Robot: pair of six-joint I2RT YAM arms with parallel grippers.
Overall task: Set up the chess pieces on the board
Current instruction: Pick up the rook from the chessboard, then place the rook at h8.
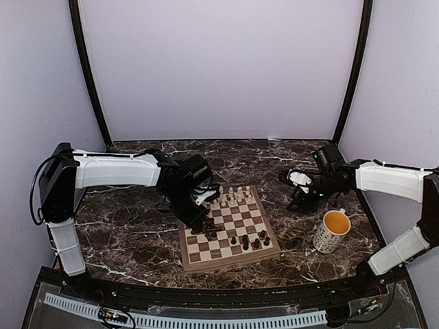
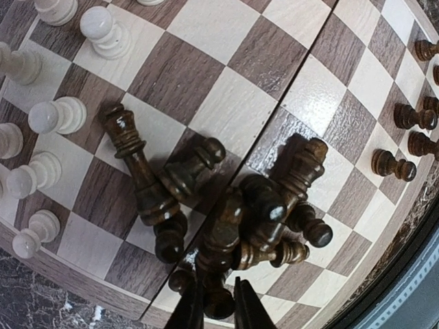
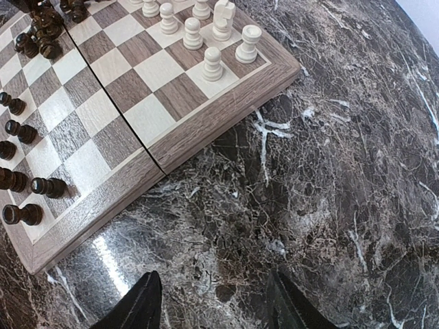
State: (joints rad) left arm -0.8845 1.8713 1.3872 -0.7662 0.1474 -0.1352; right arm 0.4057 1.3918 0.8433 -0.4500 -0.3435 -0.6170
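- the left gripper (image 2: 219,303) stands narrow around one piece of the tangled dark heap (image 2: 255,218) at the left edge of the board (image 1: 233,261); whether it actually pinches cannot be told.
- a lift could drag neighbours into the pale pieces (image 2: 56,116).
- the right gripper (image 3: 212,301) hangs spread over the marble table (image 3: 329,171).

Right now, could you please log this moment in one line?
left gripper: at dark pieces pile | right gripper: open, off board | cream pieces: standing

Pale lavender walls (image 1: 219,68) are enclosing a dark marble table (image 1: 137,233); black corner posts (image 1: 89,75) are rising behind, light glaring off the stone.
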